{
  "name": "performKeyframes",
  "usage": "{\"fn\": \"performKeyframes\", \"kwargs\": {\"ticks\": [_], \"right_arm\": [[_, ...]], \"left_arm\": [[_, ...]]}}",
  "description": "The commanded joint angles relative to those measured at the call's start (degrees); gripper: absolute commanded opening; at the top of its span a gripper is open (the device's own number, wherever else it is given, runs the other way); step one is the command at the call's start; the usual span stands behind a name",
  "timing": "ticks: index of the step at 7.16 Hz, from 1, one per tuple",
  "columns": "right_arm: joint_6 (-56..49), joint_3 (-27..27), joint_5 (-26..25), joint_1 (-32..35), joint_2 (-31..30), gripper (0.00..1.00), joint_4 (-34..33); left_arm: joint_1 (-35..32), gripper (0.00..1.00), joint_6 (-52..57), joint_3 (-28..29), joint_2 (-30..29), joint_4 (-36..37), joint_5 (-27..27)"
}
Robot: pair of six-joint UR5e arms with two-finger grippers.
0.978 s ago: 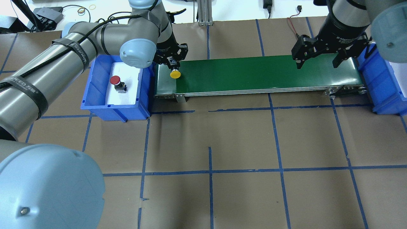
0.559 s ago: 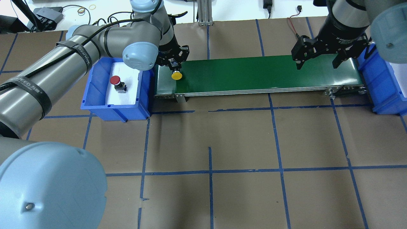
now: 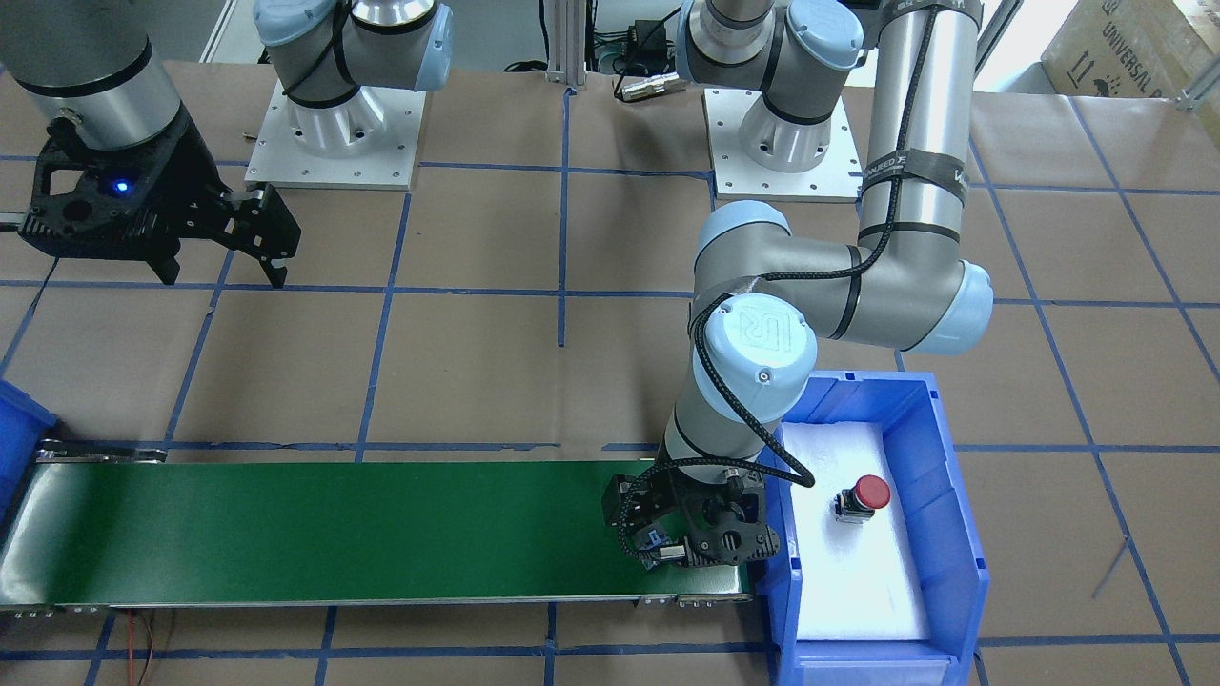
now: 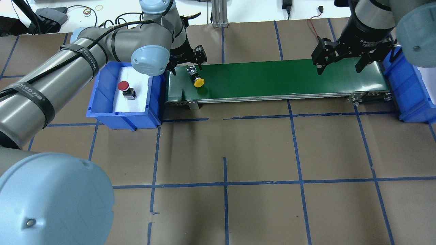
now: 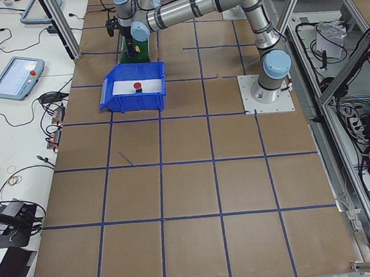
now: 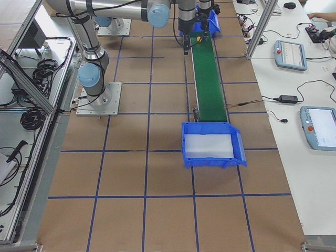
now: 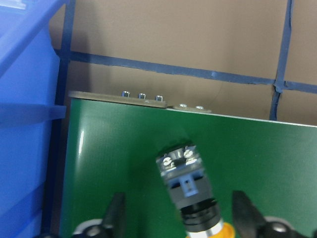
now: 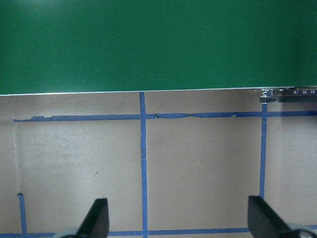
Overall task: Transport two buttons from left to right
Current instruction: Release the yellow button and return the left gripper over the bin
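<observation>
The yellow-capped button lies tipped on its side at the left end of the green conveyor belt. In the left wrist view the button lies between the spread fingers, touching neither. My left gripper is open just above it. The gripper hides the button in the front view. The red mushroom-capped button stands on white foam in the left blue bin; it also shows in the front view. My right gripper is open and empty over the belt's right end.
A second blue bin with white foam stands at the belt's right end; it also shows in the exterior right view. The belt's metal frame and rollers edge the belt. The brown table has a blue tape grid.
My left gripper has opened and let go of the yellow button. The button now lies on the belt, a little further right. The right arm has not moved.
</observation>
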Motion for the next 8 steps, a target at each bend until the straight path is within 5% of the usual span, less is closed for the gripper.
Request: {"fn": "performKeyframes", "kwargs": {"ticks": [1, 8], "right_arm": [[0.0, -0.3, 0.8, -0.3, 0.2, 1.00, 0.2], [-0.1, -2.7, 0.7, -1.8, 0.1, 1.00, 3.2]], "left_arm": [[0.2, 1.00, 1.6, 0.4, 1.9, -0.5, 0.5], [8.9, 1.00, 13.6, 1.1, 5.6, -4.2, -0.4]]}}
